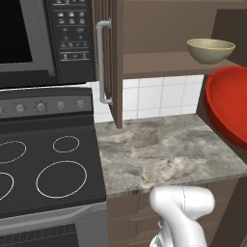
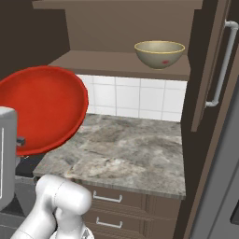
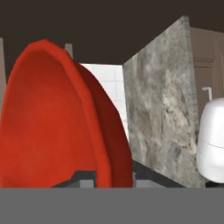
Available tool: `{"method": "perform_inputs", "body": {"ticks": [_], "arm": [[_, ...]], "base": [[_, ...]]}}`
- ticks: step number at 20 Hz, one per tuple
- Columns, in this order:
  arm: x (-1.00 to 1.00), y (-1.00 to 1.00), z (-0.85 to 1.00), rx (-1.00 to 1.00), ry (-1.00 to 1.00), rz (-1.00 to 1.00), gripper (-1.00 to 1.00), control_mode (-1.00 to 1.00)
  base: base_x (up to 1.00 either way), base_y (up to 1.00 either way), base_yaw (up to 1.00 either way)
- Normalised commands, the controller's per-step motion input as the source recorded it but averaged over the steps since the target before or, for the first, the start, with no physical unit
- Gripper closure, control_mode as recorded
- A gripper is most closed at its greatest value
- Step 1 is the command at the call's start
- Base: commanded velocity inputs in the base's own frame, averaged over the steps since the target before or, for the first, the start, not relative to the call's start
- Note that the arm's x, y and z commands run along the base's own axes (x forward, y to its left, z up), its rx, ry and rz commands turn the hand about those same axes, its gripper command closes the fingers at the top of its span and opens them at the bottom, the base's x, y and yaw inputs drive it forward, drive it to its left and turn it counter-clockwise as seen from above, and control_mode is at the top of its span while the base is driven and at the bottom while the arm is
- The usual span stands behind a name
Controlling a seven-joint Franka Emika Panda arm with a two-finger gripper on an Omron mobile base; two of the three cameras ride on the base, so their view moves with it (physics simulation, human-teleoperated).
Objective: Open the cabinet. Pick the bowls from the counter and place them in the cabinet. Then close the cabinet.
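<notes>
The brown cabinet [image 1: 161, 64] stands open, both doors swung out, one silver bar handle [image 1: 102, 62] on the left door and another [image 2: 219, 65] on the right. The beige-tan bowl [image 1: 210, 50] [image 2: 159, 53] sits upright on the wooden shelf [image 2: 112, 63]. My gripper [image 3: 114, 177] is shut on the rim of the glossy red bowl [image 3: 57, 127], which hangs tilted on edge in the air. That red bowl [image 1: 229, 103] [image 2: 42, 109] is in front of the counter [image 1: 164, 149] [image 2: 126, 149] and below shelf height.
A black glass stovetop [image 1: 43, 164] with a knob panel lies left of the counter, a microwave [image 1: 43, 38] above it. White tiles [image 2: 130, 98] back the counter and brown drawer fronts [image 2: 116, 200] sit under it. The open doors jut out on both sides.
</notes>
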Motion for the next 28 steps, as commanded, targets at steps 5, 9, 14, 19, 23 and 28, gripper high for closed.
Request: {"method": "perform_inputs", "body": {"ticks": [5,9,14,19,23,28], "arm": [[0.21,0.18,0.23,-0.02,0.04,0.0,1.0,-1.0],[0.06,0.09,0.24,-0.03,0.0,0.0,1.0,-1.0],[0.13,0.08,0.24,-0.01,0.01,0.0,1.0,-1.0],[0.08,0.0,0.12,0.0,0.0,0.0,1.0,-1.0],[0.08,0.03,0.05,0.0,0.0,0.0,1.0,-1.0],[0.29,0.0,0.0,0.0,0.0,0.0,1.0,-1.0]], "base": [[0.0,0.0,0.0],[0.0,0.0,0.0],[0.0,0.0,0.0],[0.0,0.0,0.0],[0.0,0.0,0.0],[0.0,0.0,0.0]]}}
